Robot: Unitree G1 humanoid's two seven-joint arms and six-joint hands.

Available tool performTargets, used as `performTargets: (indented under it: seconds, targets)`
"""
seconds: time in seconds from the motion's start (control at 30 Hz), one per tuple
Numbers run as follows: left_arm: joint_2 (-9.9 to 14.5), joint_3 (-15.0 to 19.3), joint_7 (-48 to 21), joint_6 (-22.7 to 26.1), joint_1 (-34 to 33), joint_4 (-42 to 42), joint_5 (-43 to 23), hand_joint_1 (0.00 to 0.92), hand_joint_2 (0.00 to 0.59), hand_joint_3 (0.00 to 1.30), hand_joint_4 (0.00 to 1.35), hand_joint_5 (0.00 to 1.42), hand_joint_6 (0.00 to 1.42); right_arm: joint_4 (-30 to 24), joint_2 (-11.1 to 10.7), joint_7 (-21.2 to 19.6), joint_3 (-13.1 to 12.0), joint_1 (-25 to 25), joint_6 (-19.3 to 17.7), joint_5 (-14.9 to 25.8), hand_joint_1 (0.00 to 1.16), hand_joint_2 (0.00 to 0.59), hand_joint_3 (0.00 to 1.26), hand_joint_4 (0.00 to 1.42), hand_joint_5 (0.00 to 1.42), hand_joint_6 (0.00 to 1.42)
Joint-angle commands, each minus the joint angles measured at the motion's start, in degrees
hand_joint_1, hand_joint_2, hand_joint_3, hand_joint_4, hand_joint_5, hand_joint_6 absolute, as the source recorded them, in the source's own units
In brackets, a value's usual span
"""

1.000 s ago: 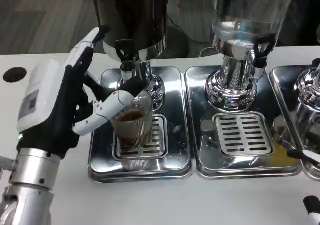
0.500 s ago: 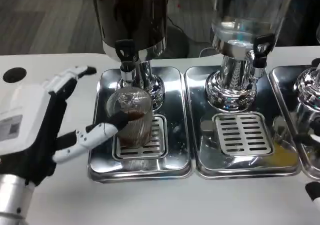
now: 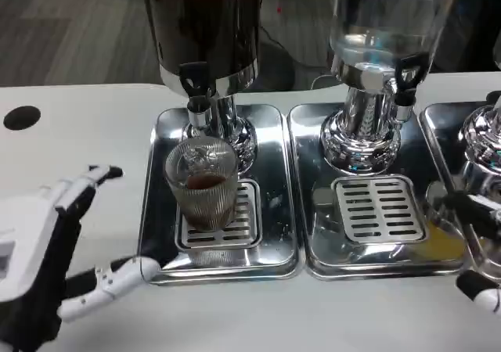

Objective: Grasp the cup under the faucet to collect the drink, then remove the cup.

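Head view. The ribbed glass cup (image 3: 201, 181), partly filled with dark drink, stands upright on the slotted grate (image 3: 221, 224) of the left drip tray (image 3: 156, 211), directly below the black-handled faucet (image 3: 196, 88) of the dark dispenser (image 3: 205, 23). The left hand (image 3: 47, 262) lies at the lower left over the white table (image 3: 94, 133), well apart from the cup, fingers spread and holding nothing; one fingertip reaches the tray's front corner. Of the right hand (image 3: 479, 246) only dark and white fingertips show at the right edge, so its state cannot be told. The step in hand appears to be drawing the left hand back from the filled cup. Done well, the left hand would draw back clear of the cup and tray, leaving the cup standing on the grate, to avoid spilling.
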Motion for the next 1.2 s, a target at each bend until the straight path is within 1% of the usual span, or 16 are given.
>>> performTargets:
  seconds: [0.03, 0.17, 0.3, 0.43, 0.53, 0.63, 0.7, 0.73, 0.83, 0.93, 1.2]
  targets:
    - [-0.5, 0.7, 0.6, -1.4, 3.1, -0.8, -0.3, 0.0, 0.045, 0.23, 0.14, 0.19, 0.41, -0.3, -0.2, 0.9, 2.3, -3.0, 3.2, -2.0, 0.58, 0.192, 0.17, 0.09, 0.09, 0.06]
    - [-1.0, 0.5, 1.2, -2.5, 5.9, -0.7, -0.1, 0.0, 0.045, 0.23, 0.14, 0.19, 0.41, -1.8, 0.4, 0.4, 4.4, -5.4, 5.8, -4.2, 0.59, 0.182, 0.17, 0.11, 0.12, 0.05]
    - [-1.8, 0.4, 1.9, -3.5, 8.1, -0.7, 0.2, 0.0, 0.045, 0.23, 0.14, 0.19, 0.41, -2.4, 1.3, 0.1, 6.0, -7.5, 7.8, -5.0, 0.61, 0.174, 0.16, 0.11, 0.12, 0.06]
    - [-2.4, 0.1, 2.6, -4.2, 10.1, -1.0, 1.0, 0.0, 0.045, 0.23, 0.14, 0.19, 0.41, -2.7, 3.0, -0.1, 8.1, -10.5, 9.6, -5.4, 0.62, 0.167, 0.15, 0.1, 0.11, 0.09]
    - [-2.9, 0.1, 3.4, -5.1, 12.1, -1.3, 1.3, 0.0, 0.045, 0.23, 0.14, 0.19, 0.41, -1.9, 4.6, -0.3, 9.8, -13.0, 10.8, -5.5, 0.63, 0.161, 0.15, 0.1, 0.11, 0.11]
    - [-3.4, 0.0, 3.9, -5.6, 13.9, -1.9, 2.0, 0.0, 0.045, 0.23, 0.14, 0.19, 0.41, -0.1, 6.9, -0.6, 11.6, -15.9, 11.7, -5.4, 0.65, 0.152, 0.15, 0.1, 0.12, 0.13]
    - [-3.8, -0.4, 4.2, -6.0, 15.0, -2.1, 2.5, 0.0, 0.045, 0.23, 0.14, 0.19, 0.41, 1.1, 8.0, -0.8, 12.5, -17.2, 12.0, -5.8, 0.65, 0.152, 0.15, 0.1, 0.12, 0.13]
    - [-4.0, -0.6, 4.4, -6.3, 15.5, -2.0, 2.8, 0.0, 0.045, 0.23, 0.14, 0.19, 0.41, 1.7, 8.4, -1.0, 13.1, -17.9, 12.2, -6.2, 0.66, 0.14, 0.15, 0.1, 0.13, 0.13]
    - [-4.5, -1.5, 5.1, -7.0, 16.8, -1.8, 3.8, 0.0, 0.047, 0.23, 0.14, 0.19, 0.41, 2.7, 9.3, -1.9, 14.1, -19.1, 12.5, -7.7, 0.66, 0.136, 0.15, 0.1, 0.13, 0.13]
    - [-4.9, -1.9, 5.8, -7.6, 17.8, -1.7, 4.4, 0.0, 0.049, 0.23, 0.14, 0.19, 0.41, 2.7, 9.8, -3.4, 15.2, -20.6, 13.4, -10.4, 0.67, 0.128, 0.14, 0.1, 0.13, 0.14]
    - [-5.6, -2.2, 7.3, -8.9, 20.6, -2.4, 5.4, 0.0, 0.054, 0.23, 0.14, 0.19, 0.41, 4.7, 12.5, -5.7, 18.2, -26.3, 17.1, -13.9, 0.68, 0.127, 0.13, 0.1, 0.13, 0.14]
